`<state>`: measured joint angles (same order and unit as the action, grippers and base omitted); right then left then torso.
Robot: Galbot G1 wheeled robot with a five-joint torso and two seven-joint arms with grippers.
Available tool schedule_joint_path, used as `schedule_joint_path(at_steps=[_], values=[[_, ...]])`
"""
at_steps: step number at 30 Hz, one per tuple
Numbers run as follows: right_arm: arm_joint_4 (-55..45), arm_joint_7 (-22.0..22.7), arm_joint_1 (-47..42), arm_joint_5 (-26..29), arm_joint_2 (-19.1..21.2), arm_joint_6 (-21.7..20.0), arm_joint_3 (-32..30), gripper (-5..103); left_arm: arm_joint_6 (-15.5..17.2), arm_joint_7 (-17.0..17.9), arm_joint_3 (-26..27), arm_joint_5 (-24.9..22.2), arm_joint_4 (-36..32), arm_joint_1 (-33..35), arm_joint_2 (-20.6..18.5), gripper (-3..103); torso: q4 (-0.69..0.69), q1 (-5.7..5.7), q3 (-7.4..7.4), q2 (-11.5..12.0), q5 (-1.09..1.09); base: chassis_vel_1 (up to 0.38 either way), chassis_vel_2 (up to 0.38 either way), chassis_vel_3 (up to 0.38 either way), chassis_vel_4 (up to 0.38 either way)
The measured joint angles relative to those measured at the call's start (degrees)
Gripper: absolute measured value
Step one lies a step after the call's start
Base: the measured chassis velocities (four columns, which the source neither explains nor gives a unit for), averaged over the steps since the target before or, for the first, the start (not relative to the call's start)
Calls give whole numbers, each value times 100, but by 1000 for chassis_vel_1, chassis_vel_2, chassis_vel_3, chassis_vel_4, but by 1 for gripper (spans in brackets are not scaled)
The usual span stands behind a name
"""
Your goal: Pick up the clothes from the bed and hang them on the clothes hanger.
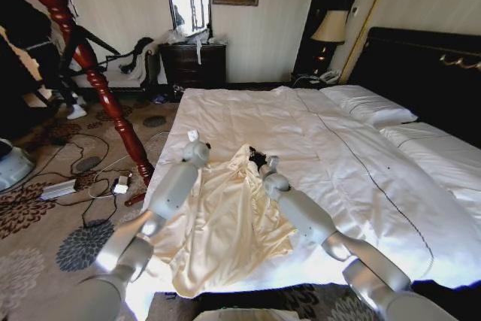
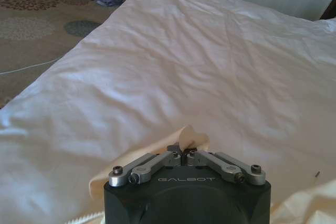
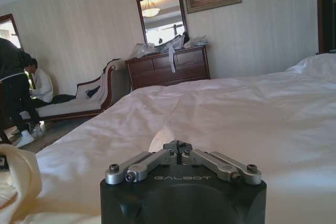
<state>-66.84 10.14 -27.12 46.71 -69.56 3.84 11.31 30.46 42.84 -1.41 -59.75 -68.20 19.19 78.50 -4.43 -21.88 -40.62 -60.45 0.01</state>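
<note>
bed [image 1: 353, 163]: wide, white duvet, dark headboard
pillows [image 1: 368, 104]: white, by the headboard
clothes [image 1: 225, 227]: pale cream, spread near the bed's foot edge

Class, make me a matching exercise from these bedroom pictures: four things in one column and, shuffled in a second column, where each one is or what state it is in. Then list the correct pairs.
Column 1
1. clothes
2. left gripper
3. table lamp
4. dark dresser

Column 2
A. against the far wall, under the mirror
B. spread on the bed near its foot
C. shut on a fold of cream fabric
D. beside the headboard, in the corner

Pairs: 1-B, 2-C, 3-D, 4-A
</note>
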Motion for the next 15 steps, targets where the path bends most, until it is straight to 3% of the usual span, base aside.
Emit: schedule_joint_path(at_steps=[2,5,7,8,9,12,13,15], values=[[-49,20,-27,4,36,-10,40,-3,-120,-45,27,7,-104,163,-17,0,0,1,1,0,-1,0,0,0,0],[-146,34,-46,128,105,-68,75,8,-277,-63,86,-31,-184,277,-40,-3,-5,1,1,0,-1,0,0,0,0],[-315,21,-70,442,162,-148,70,8,-394,-113,160,-80,-295,338,-98,1,-6,0,0,0,-1,0,0,0,0],[-484,-73,-95,722,210,-184,10,18,-468,-135,252,-130,-405,355,-152,12,-3,0,0,0,-1,0,0,0,0],[-484,-73,-95,722,210,-184,10,18,-468,-135,252,-130,-405,355,-152,12,-3,0,0,0,-1,0,0,0,0],[-916,-472,-169,1421,411,-146,-232,35,-558,-33,493,-454,-730,293,-248,23,-1,1,1,-1,-2,0,0,0,0],[-916,-472,-169,1421,411,-146,-232,35,-558,-33,493,-454,-730,293,-248,23,-1,1,1,-1,-2,0,0,0,0],[-1160,-623,-239,1812,579,-57,-383,40,-613,-18,553,-540,-882,237,-341,33,-4,0,1,-1,0,0,0,0,0]])
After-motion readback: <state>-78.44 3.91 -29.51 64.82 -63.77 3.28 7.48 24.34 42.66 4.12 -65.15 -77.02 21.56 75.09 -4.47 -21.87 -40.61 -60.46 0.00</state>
